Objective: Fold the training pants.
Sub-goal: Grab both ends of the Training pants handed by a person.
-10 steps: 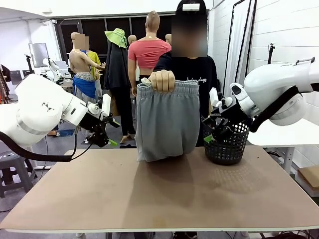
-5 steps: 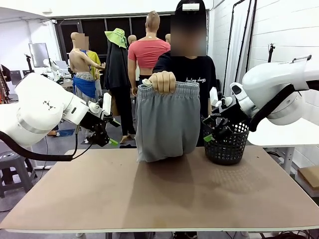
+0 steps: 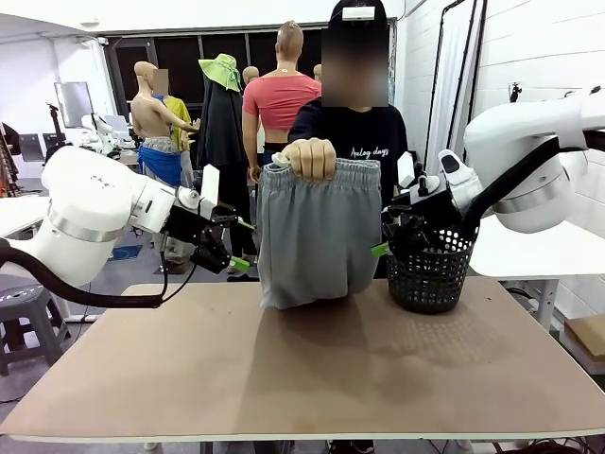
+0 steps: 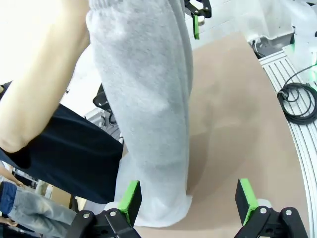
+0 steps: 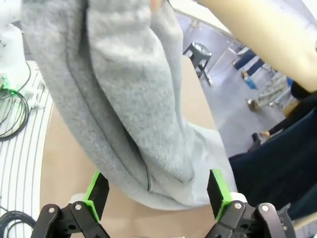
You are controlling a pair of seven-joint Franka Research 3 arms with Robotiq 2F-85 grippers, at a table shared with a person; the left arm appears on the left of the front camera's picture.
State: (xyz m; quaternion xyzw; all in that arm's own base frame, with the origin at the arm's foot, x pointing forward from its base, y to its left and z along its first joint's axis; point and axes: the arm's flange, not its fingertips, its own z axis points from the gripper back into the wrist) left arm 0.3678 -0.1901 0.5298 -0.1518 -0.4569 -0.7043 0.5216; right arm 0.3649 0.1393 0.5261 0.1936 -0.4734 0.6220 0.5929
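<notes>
A person's hand point(image 3: 309, 158) holds the light grey training pants point(image 3: 317, 236) up by the gathered waistband, and their lower end rests on the table point(image 3: 302, 378). My left gripper point(image 3: 233, 248) hovers open just left of the hanging cloth. My right gripper point(image 3: 388, 236) stands open just right of it, in front of the basket. In the left wrist view the training pants point(image 4: 148, 99) hang ahead of the left gripper point(image 4: 188, 198), whose green pads point(image 4: 130, 197) are spread wide. The right wrist view shows the training pants point(image 5: 129, 89) close above the open right gripper point(image 5: 157, 193).
A black mesh basket point(image 3: 430, 276) stands on the table at the back right, beside the right gripper. The person stands behind the far table edge. The near half of the brown table is bare. Cables point(image 4: 297, 101) lie by the table's side rail.
Both grippers have moved inward toward the hanging pants, the left one markedly to the right. The person still holds the waistband at the same height.
</notes>
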